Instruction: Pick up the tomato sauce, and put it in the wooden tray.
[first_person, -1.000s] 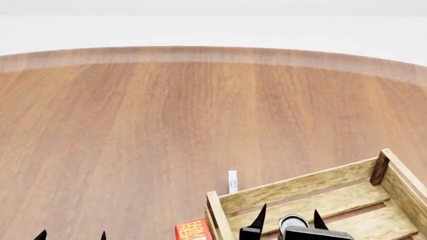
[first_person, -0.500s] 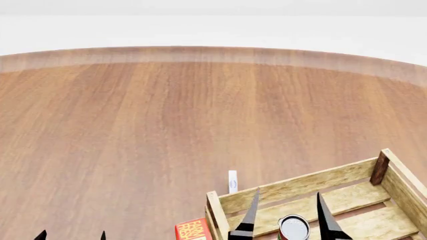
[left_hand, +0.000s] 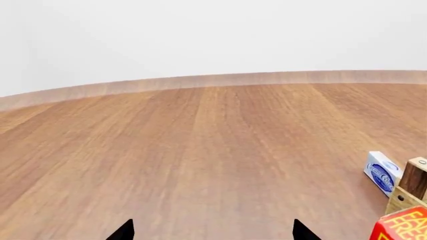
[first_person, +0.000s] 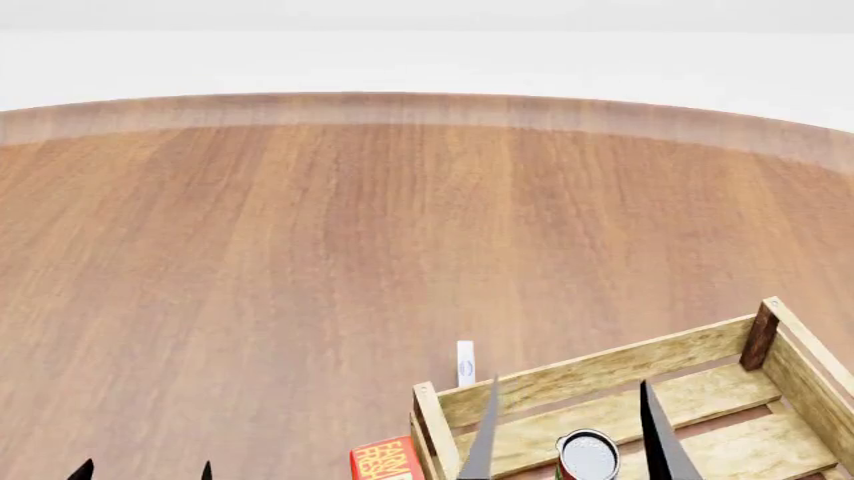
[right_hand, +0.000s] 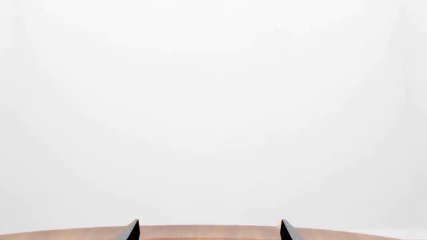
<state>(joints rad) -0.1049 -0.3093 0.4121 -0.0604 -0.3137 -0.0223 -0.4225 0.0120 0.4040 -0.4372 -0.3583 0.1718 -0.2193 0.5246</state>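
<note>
The tomato sauce (first_person: 587, 456), a small can with a silver top, stands upright inside the wooden tray (first_person: 603, 369) at the bottom right of the head view. My right gripper (first_person: 571, 390) is open, with one dark finger on each side of the can and not touching it. In the right wrist view, that gripper (right_hand: 209, 230) shows only its two spread tips against a white wall. My left gripper (first_person: 144, 468) is open and empty at the bottom left. It also shows in the left wrist view (left_hand: 213, 231), low over bare table.
A red box (first_person: 387, 460) lies against the tray's left side, close to its far left corner. A small white-and-blue box (first_person: 465, 363) stands just beyond that corner. Both also show in the left wrist view, the red box (left_hand: 403, 227) and the white-and-blue box (left_hand: 382, 172). The round wooden table (first_person: 334, 250) stretches far ahead.
My right gripper has opened off the can and its fingers have risen and spread wider. The can stays standing in the tray. The left arm has not moved.
</note>
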